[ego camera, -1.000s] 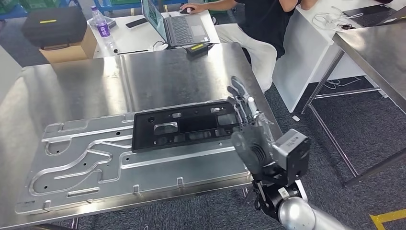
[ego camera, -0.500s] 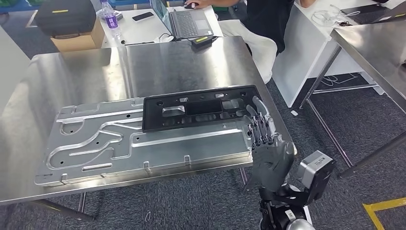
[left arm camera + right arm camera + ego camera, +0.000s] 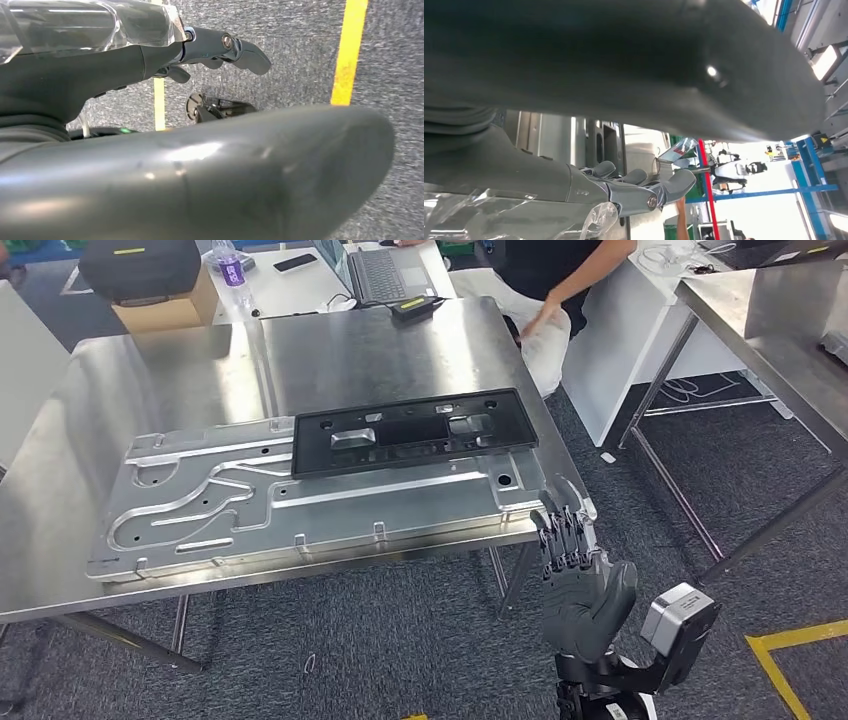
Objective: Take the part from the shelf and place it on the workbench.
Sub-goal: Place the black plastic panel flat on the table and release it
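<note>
Right hand (image 3: 578, 575): located at 5 o'clock in the head view, raised above the grey carpet (image 3: 380, 640), palm facing the head camera, fingers extended and slightly apart, holding nothing. It is clear of the table edge, just off the table's near right corner. In the right wrist view the same hand (image 3: 634, 192) shows its fingers stretched out with nothing between them.

Left hand (image 3: 150, 55): seen in the left wrist view over carpet marked with yellow floor tape (image 3: 350, 50). One finger is extended; whether the hand is spread or closed cannot be told.

Table (image 3: 400, 350): stainless steel, at the centre of the head view. A large grooved aluminium plate (image 3: 230, 510) lies flat on it, toward 9 o'clock.

Black part (image 3: 415, 430): a flat rectangular frame with cut-outs, resting on the far right portion of the aluminium plate, at 11 o'clock from the right hand and well apart from it.

Beyond the table, at 12 o'clock: a laptop (image 3: 385, 270), a cardboard box (image 3: 165, 310), a bottle (image 3: 231, 268), and a seated person (image 3: 550, 280).
</note>
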Robot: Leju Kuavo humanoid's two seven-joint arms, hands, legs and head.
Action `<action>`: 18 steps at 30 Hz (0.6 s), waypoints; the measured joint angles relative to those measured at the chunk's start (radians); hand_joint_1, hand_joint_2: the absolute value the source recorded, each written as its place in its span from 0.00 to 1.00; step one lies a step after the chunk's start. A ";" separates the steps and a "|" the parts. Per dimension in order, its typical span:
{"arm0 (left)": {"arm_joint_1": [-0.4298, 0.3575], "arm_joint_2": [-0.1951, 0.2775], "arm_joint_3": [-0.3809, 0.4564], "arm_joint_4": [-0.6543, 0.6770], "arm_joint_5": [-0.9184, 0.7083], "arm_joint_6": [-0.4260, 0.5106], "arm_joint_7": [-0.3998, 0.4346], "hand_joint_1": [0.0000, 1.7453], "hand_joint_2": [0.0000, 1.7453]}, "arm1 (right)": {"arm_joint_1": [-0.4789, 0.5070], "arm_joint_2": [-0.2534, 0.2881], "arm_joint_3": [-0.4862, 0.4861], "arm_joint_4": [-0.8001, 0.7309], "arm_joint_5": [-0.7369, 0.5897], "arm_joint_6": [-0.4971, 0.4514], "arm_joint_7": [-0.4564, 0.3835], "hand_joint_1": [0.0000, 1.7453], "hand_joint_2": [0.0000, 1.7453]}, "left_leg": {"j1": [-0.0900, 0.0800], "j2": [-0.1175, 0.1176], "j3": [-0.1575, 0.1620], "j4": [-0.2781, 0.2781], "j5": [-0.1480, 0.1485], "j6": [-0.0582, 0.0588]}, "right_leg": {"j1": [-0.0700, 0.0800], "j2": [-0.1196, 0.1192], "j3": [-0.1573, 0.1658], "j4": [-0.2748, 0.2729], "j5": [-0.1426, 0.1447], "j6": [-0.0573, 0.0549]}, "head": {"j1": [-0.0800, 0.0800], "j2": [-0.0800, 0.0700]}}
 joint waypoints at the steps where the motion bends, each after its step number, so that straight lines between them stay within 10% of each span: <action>1: -0.001 0.000 0.000 0.000 0.000 0.000 0.000 0.00 0.00 | 0.001 0.000 -0.002 0.000 0.000 0.000 -0.002 0.00 0.00 | -0.003 -0.001 0.031 -0.052 -0.007 0.006 | 0.001 0.000 -0.004 -0.001 0.010 0.005 | 0.001 0.000; 4: 0.000 -0.002 0.000 0.000 -0.001 -0.002 -0.002 0.00 0.00 | 0.005 0.000 -0.008 0.000 0.002 -0.002 -0.006 0.00 0.00 | -0.005 -0.001 0.026 -0.081 0.003 0.027 | 0.000 0.000 -0.016 -0.001 0.025 0.022 | 0.004 0.000; 9: 0.002 -0.004 0.000 0.000 -0.004 -0.004 -0.004 0.00 0.00 | 0.014 0.001 -0.018 0.000 0.004 -0.003 -0.008 0.00 0.00 | -0.009 0.006 -0.038 -0.081 0.059 0.056 | -0.004 0.000 -0.097 0.275 -0.186 0.035 | 0.009 0.000; 11: 0.002 -0.005 0.000 0.000 -0.005 -0.006 -0.006 0.00 0.00 | 0.017 0.001 -0.020 0.000 0.006 -0.004 -0.008 0.00 0.00 | -0.012 0.007 -0.064 -0.078 0.079 0.056 | -0.004 0.000 -0.083 0.330 -0.176 0.035 | 0.009 0.000; 14: 0.002 -0.007 0.000 0.000 -0.006 -0.008 -0.010 0.00 0.00 | 0.019 0.001 -0.026 0.000 0.030 -0.007 -0.006 0.00 0.00 | -0.014 -0.003 -0.097 -0.071 0.103 0.048 | 0.000 0.029 0.063 0.161 -0.105 0.018 | 0.010 0.000; 16: -0.001 -0.010 0.000 0.000 -0.006 -0.010 -0.014 0.00 0.00 | 0.021 0.001 -0.029 0.000 0.048 -0.008 -0.002 0.00 0.00 | -0.016 -0.012 -0.113 -0.064 0.118 0.039 | 0.004 0.058 0.157 0.022 -0.118 0.007 | 0.011 0.000; 18: -0.003 -0.012 0.000 0.000 -0.006 -0.012 -0.018 0.00 0.00 | 0.022 0.001 -0.030 0.000 0.056 -0.008 0.003 0.00 0.00 | -0.018 -0.023 -0.128 -0.060 0.135 0.029 | 0.005 0.050 0.178 -0.030 -0.133 0.003 | 0.012 0.000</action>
